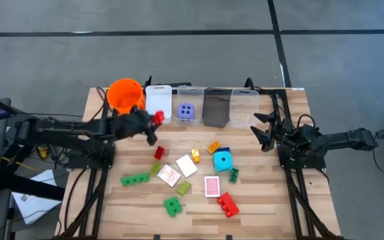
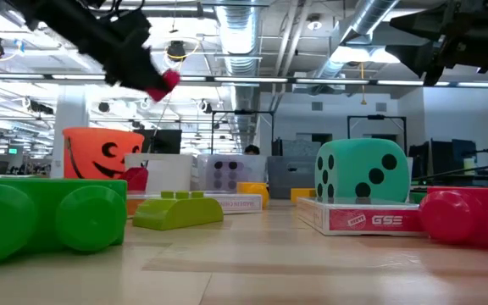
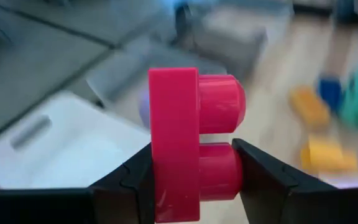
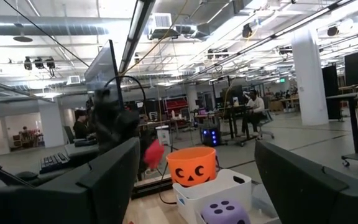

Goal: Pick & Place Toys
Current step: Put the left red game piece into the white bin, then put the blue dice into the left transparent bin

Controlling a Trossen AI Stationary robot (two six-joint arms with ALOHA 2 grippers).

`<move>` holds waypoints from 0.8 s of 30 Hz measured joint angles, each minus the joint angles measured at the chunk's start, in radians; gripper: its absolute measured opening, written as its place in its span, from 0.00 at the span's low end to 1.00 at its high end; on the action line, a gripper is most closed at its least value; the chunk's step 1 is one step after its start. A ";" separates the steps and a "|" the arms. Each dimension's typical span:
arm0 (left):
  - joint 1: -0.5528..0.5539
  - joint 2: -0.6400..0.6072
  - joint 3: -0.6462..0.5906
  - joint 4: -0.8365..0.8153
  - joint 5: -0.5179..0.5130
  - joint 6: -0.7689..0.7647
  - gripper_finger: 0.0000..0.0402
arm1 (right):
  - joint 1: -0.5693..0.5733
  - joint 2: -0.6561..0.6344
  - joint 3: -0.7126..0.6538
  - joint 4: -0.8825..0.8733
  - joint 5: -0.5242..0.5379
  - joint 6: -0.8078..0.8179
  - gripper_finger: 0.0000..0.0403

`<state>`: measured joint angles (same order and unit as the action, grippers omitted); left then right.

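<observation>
At the near edge of the wooden slat table (image 1: 259, 200) lie a red plastic building brick (image 1: 228, 205) and a green plastic brick (image 1: 173, 206). A little farther in are a pink-backed playing card (image 1: 211, 186), a long green brick (image 1: 135, 179) and a small lime brick (image 1: 183, 188). Just beyond them sit the cyan dotted die (image 1: 223, 161), a second pink-backed card (image 1: 169, 175), a white card (image 1: 187, 166), a small yellow brick (image 1: 195, 156), an orange-yellow brick (image 1: 213, 147) and a small red brick (image 1: 159, 153).

Up in the air above the far left part of the table, the left gripper (image 1: 153, 121) pinches a small red two-stud brick (image 3: 188, 143) between its two dark fingers (image 3: 263, 177). It hangs just in front of the white plastic bin (image 1: 157, 101).

At the far edge stands a row of clear plastic bins (image 1: 217, 107). The purple dotted die (image 1: 187, 112) sits in one of them. The orange pumpkin-face bucket (image 1: 125, 93) stands at the left end of the row.

The right gripper (image 1: 264, 132) waits at the right side of the table, its fingers spread wide and holding nothing.
</observation>
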<state>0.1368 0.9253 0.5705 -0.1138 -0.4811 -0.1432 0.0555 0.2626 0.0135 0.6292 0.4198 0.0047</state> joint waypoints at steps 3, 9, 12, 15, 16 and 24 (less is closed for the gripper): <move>0.077 0.017 0.001 0.134 0.000 0.069 0.40 | -0.003 0.000 0.000 -0.001 0.000 0.024 0.77; 0.242 0.093 0.001 0.194 -0.001 0.144 0.40 | -0.006 0.000 0.000 -0.001 0.000 0.048 0.77; 0.304 0.127 0.000 0.203 0.000 0.143 0.40 | -0.006 0.000 0.000 -0.002 0.000 0.048 0.77; 0.334 0.151 0.000 0.218 0.001 0.144 0.56 | -0.006 0.000 0.000 -0.002 0.004 0.048 0.77; 0.341 0.156 0.000 0.222 0.002 0.144 0.64 | -0.006 0.000 0.000 -0.002 0.004 0.048 0.77; 0.330 0.169 0.000 0.240 0.045 0.097 0.93 | -0.006 0.000 0.000 -0.024 0.004 0.048 0.77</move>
<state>0.4667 1.0943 0.5705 0.1265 -0.4364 -0.0461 0.0490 0.2626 0.0135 0.6049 0.4240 0.0528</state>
